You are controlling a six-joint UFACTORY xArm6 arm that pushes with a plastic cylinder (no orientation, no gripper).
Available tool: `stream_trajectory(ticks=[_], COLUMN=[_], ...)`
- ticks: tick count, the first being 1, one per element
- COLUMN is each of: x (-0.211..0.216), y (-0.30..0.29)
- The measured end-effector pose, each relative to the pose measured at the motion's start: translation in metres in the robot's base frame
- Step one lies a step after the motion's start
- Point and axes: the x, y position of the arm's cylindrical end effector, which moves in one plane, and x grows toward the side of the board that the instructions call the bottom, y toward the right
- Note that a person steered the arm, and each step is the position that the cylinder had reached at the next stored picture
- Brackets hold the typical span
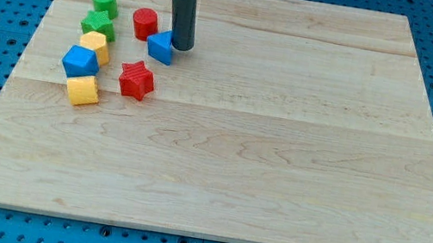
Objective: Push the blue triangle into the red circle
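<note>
Eight small coloured plastic blocks sit on the pale wooden worktop [279, 166], all gathered in its upper left part. There are two red ones, two blue ones, two green ones and two yellow ones.

The task's blue triangle block [160, 46] lies just to the lower right of the red circle block [145, 23]; the two are close together, and I cannot tell whether they touch. The end effector is a straight dark rod with nothing to spread or pinch. My tip [181, 46] stands on the worktop against the blue triangle's right side, seemingly touching it.

Below the triangle lies the red star block [136, 80], a little apart. At the view's left the other five form a rough column: a green round block [104, 2] at the top, a green star-like block [97, 23] beneath it, then a yellow block [96, 46] whose shape is unclear, a blue chunky block [79, 61] touching that, and a yellow cube-like block [82, 90] at the bottom.
</note>
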Motion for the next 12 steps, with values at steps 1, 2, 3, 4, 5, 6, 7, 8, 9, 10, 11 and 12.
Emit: stream_trajectory(ticks=[1,2,3,4,5,6,7,8,9,10,11,12], x=[0.002,0.002,0.001,-0.034,-0.085,-0.058,-0.044,-0.034,-0.024,-0.006,-0.012,0.014], y=[-0.002,-0.003,-0.003,-0.001,-0.019,-0.056,-0.057,-0.058,-0.034,-0.025,0.017,0.060])
